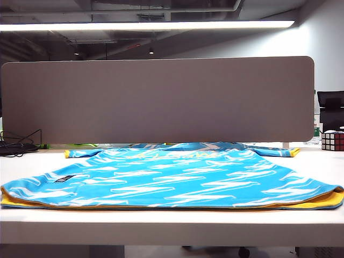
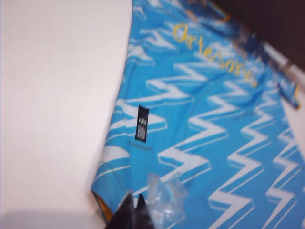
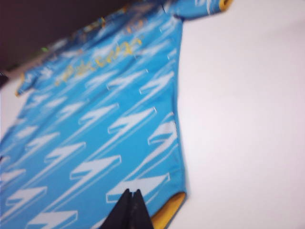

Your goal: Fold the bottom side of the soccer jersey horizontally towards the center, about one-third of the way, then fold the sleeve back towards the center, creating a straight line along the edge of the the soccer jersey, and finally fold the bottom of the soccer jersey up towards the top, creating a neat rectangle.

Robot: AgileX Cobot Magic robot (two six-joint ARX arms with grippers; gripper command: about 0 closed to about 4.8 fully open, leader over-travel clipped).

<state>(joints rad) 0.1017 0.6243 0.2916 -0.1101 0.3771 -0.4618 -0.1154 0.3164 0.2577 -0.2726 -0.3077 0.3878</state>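
Observation:
The soccer jersey (image 1: 172, 180) lies flat and spread on the white table (image 1: 161, 226), sky blue with white jagged streaks. Its bottom (image 1: 328, 202), a yellow-orange hem band, runs along the table's front edge. The sleeves (image 1: 75, 153) (image 1: 285, 152) lie at the far corners. My left gripper (image 2: 136, 195) is shut and hovers over the jersey (image 2: 205, 129) near the hem corner (image 2: 106, 210), with a clear glossy piece beside its tips. My right gripper (image 3: 132, 191) is shut above the jersey (image 3: 95, 129), next to the other hem corner (image 3: 169, 210). Neither gripper shows in the exterior view.
A grey partition panel (image 1: 161, 99) stands right behind the jersey. A Rubik's cube (image 1: 332, 141) sits at the far right of the table. Black cables (image 1: 16, 146) lie at the far left. Bare white tabletop flanks the jersey on both sides.

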